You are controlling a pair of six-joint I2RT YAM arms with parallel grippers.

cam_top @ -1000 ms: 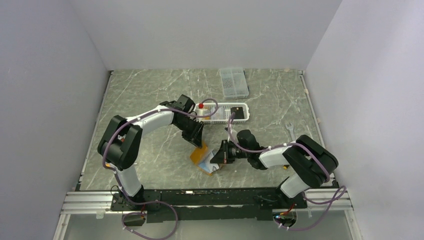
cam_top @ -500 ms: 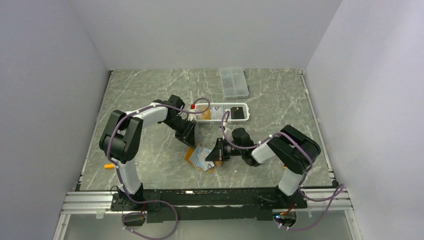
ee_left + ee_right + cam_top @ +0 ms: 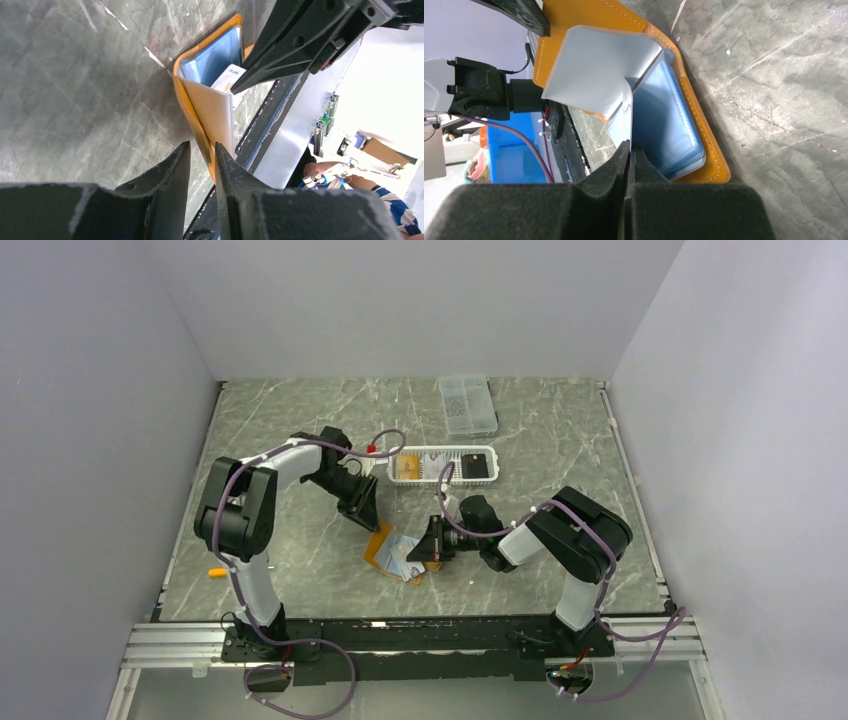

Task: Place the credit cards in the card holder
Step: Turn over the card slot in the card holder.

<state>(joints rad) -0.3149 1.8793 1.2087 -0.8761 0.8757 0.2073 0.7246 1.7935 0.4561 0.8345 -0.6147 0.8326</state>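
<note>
The card holder (image 3: 383,543), an orange wallet with a light blue inside, lies open on the table between my grippers. My left gripper (image 3: 366,516) is part open at the edge of its orange cover (image 3: 207,107), and the jaws (image 3: 202,146) stand almost together around it. My right gripper (image 3: 427,548) is shut on a pale blue credit card (image 3: 624,120), held edge-on with its far end at the blue pockets (image 3: 664,125). That card also shows in the left wrist view (image 3: 227,77). A black credit card (image 3: 476,466) lies in the white basket.
The white slotted basket (image 3: 425,468) stands just behind the grippers. The clear compartment box (image 3: 467,404) is further back. A small orange item (image 3: 216,572) lies at the near left. Grey walls close in the table on three sides.
My left gripper has moved a little to the left. The wallet slid slightly left. My right gripper followed leftward with the card.
</note>
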